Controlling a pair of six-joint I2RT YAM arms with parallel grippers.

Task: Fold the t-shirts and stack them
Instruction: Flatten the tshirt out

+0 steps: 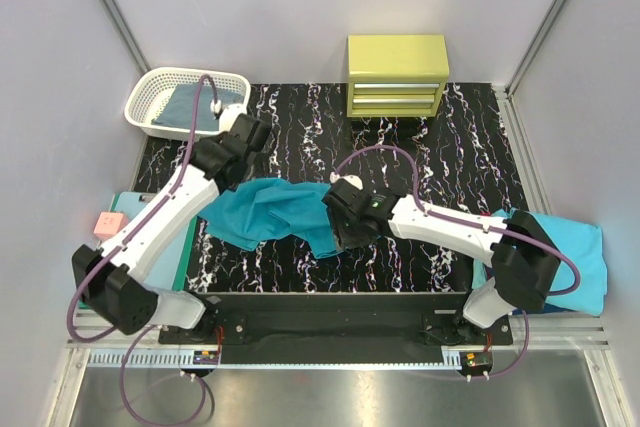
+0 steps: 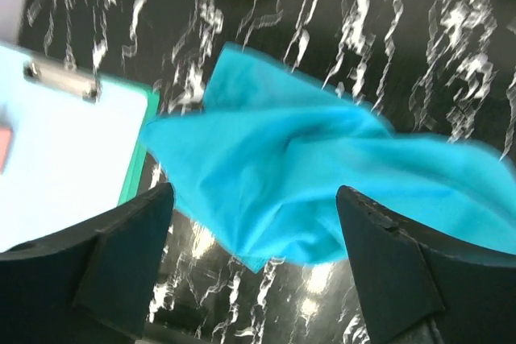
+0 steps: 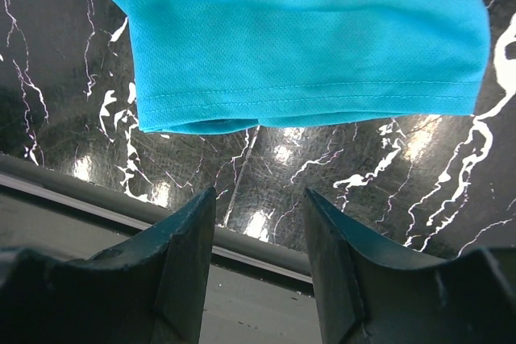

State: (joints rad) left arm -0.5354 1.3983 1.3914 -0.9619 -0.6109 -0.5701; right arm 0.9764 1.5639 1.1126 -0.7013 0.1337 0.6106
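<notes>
**Claws (2).** The left claw stands wide. Its two dark fingers are far apart with nothing between them. The teal-turquoise crumpled cloth t-shirt lies below and ahead of it. The right claw stands at a middling gap and is empty, with bare table showing between the tips. In the right wrist view, the stitched hem of the same t-shirt lies just at 12 o'clock of those tips, and no contact is visible.

**T-shirts (3 in view).**
1. The teal-turquoise t-shirt is heaped at the centre of the table, between the two claws.
2. The lighter turquoise flat cloth t-shirt lies at 4 o'clock, at the table edge.
3. The dark blue cloth lies inside the basket. Its cut cannot be told.

**Surroundings (1 of each).**
- The black white-veined marble-pattern table carries everything.
- The white plastic lattice basket sits at 10 o'clock.
- The yellow-green box-shaped chest of drawers sits at 12 o'clock, well apart from the t-shirts.
- The mint-green flat clipboard with a metal clip sits at 9 o'clock, just beside the teal-turquoise t-shirt's edge.
- The small pink block rests on the clipboard.

**Obstructions.** The right arm crosses over the lighter turquoise t-shirt and hides part of it. The left arm passes over the clipboard.
</notes>
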